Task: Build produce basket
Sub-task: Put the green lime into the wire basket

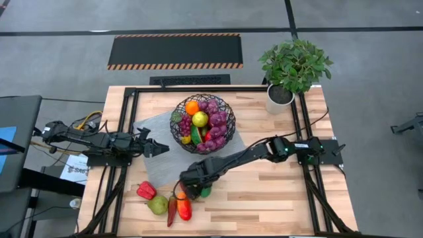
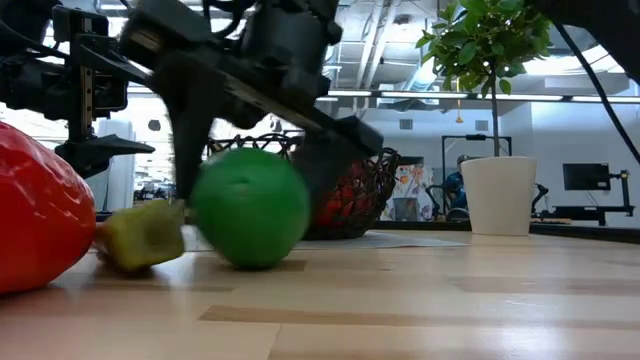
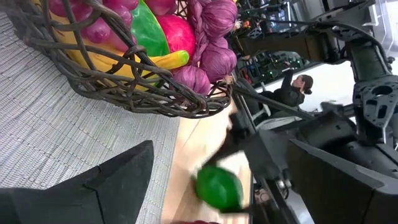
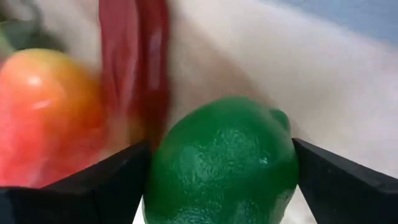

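Note:
The black wire basket [image 1: 203, 123] stands on a grey mat [image 1: 155, 162], filled with produce: an orange, purple grapes, a yellow-green apple and a banana. A green lime [image 4: 224, 162] rests on the bare wood near the front, seen also in the low view [image 2: 250, 207]. My right gripper [image 1: 198, 188] points steeply down over it, open, with one finger on each side of the lime. My left gripper [image 1: 158, 148] waits open at the mat's left edge, level, pointing toward the basket. My right gripper comes at the lime from above. Its two fingers [image 4: 118, 180] stand close against the lime's two opposite sides. Whether they touch it I cannot tell. The lime's underside [image 2: 250, 262] sits on the table.
Loose produce lies left of the lime near the front edge: a red pepper [image 1: 146, 190], a pear [image 1: 157, 205], a red chili [image 1: 172, 210] and a red-orange fruit [image 1: 184, 206]. A potted plant [image 1: 291, 66] stands at the far right corner. Bare wood lies at the right front.

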`<move>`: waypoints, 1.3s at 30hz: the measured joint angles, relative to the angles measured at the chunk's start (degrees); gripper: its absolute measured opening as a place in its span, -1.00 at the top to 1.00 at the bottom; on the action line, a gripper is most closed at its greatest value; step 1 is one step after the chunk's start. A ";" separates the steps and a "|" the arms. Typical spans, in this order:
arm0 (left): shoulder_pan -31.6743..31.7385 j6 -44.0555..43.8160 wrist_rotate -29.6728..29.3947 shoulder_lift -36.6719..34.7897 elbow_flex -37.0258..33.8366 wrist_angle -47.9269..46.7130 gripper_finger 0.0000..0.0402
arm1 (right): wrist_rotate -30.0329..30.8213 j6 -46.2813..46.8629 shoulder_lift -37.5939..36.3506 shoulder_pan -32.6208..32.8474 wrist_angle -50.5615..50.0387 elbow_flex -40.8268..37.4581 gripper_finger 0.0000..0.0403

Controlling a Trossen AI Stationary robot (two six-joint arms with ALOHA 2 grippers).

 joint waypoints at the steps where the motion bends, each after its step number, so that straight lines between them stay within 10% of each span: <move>1: -0.01 0.05 -0.01 0.00 0.00 0.00 -0.72 | 0.37 0.24 0.30 0.00 -0.39 0.13 -0.91; 16: -0.02 -0.04 -0.03 0.00 0.02 0.00 -0.72 | 1.69 -0.32 -0.20 0.24 -0.96 -0.11 -0.50; 39: -0.01 -0.94 -0.01 0.37 0.02 0.00 -0.72 | 10.92 -15.74 -16.36 -10.49 3.71 3.41 -0.64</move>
